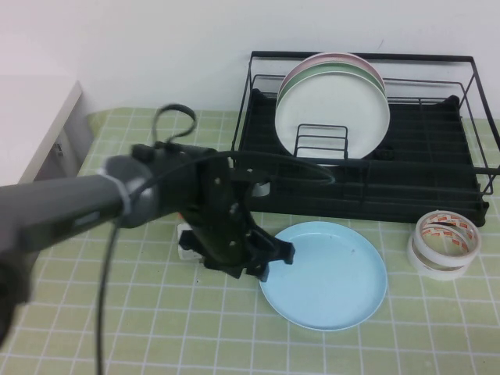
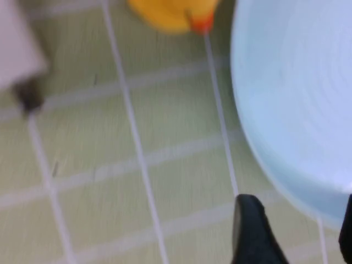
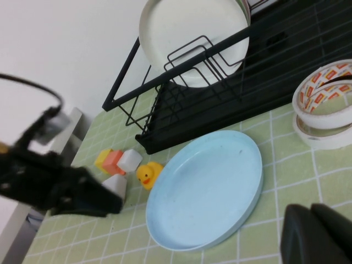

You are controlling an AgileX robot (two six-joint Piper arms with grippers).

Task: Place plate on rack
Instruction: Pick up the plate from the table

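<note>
The light sky-blue plate [image 1: 336,281] lies flat on the green checked cloth in front of the rack [image 1: 437,191]. My left gripper [image 1: 273,256] hovers low at the plate's left edge. In the left wrist view its fingers stand apart, open, with the plate's rim [image 2: 297,82] just ahead of the left gripper [image 2: 297,236]. The plate also shows in the right wrist view [image 3: 209,187], with the rack [image 3: 181,124] behind it. My right gripper [image 3: 316,236] is shut and empty, off the plate's near right side; it is out of the high view.
A white plate [image 1: 332,117], a pale green one and a pink one stand in the rack's slots. Stacked tape rolls [image 1: 444,244] lie right of the plate. A yellow duck [image 3: 146,175] and small blocks [image 3: 118,159] sit left of the plate, under my left arm.
</note>
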